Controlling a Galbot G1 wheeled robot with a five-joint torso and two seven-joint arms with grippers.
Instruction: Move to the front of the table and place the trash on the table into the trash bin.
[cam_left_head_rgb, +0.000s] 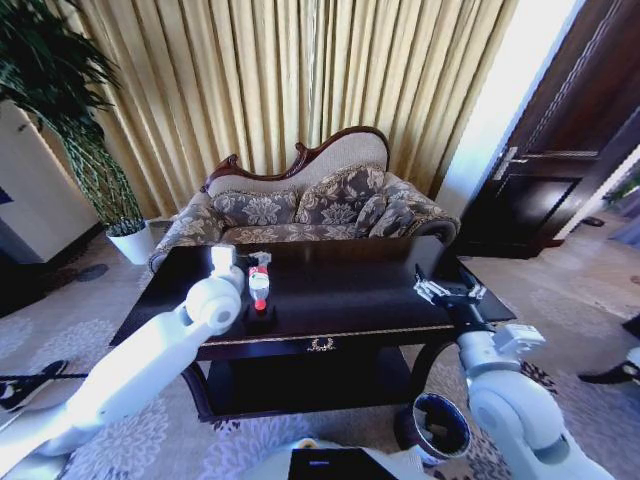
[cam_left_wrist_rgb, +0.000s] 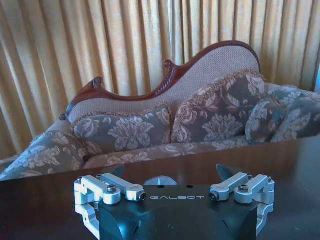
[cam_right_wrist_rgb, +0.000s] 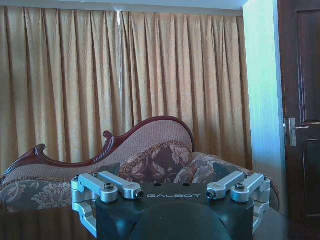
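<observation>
You are facing the table (cam_left_head_rgb: 360, 290) from its front, and the trash is sitting left of centre in the head view: a clear plastic bottle (cam_left_head_rgb: 259, 285) with a red cap, and a small pale scrap (cam_left_head_rgb: 261, 258) just behind it. The bottle is looking light, stiff and slick; you would do best pinching it across the labelled middle, since a nudge near the cap could shift it. The left gripper (cam_left_head_rgb: 224, 258) is hovering just beside the bottle, and its fingers are spread wide. The right gripper (cam_left_head_rgb: 449, 291) is hanging spread wide over the table's right side. The trash bin (cam_left_head_rgb: 440, 425) is standing at lower right, clear of the right arm. Any tissues or wrapper are too small to make out.
</observation>
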